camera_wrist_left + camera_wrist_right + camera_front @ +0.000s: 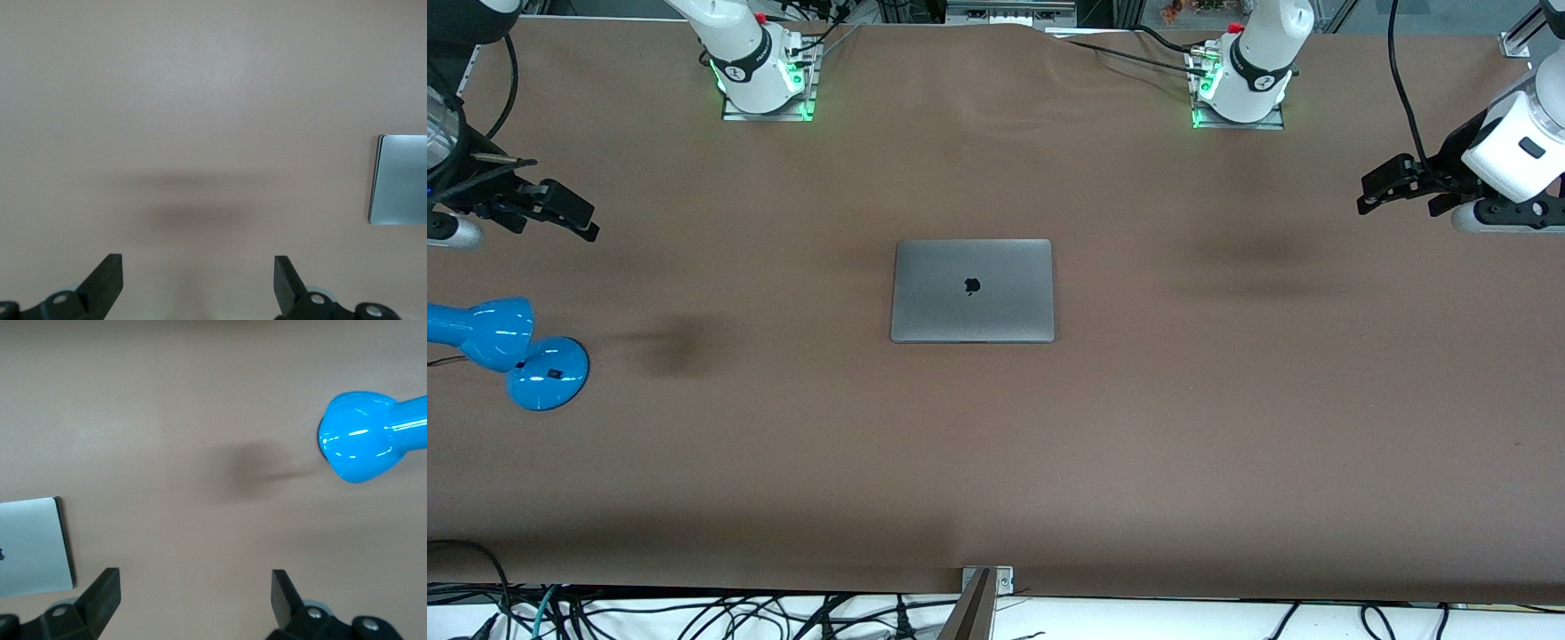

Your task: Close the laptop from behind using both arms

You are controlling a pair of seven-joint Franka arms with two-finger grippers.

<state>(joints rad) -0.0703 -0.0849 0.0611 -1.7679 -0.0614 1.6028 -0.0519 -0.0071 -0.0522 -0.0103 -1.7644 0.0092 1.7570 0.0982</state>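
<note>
Looks like I'm basically done: the slim grey metal laptop lies shut flat mid-surface, and my left hand and right hand hang wide and empty over each end.

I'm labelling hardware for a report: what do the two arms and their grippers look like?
Both arms are white with black joint bands, black cables and green-lit bases. The left gripper and right gripper are black, each with two wedge-shaped fingers.

We saw a brown table cover under soft, even light, a blue lamp at the right arm's end, and tangled black cables below the table's near edge.
</note>
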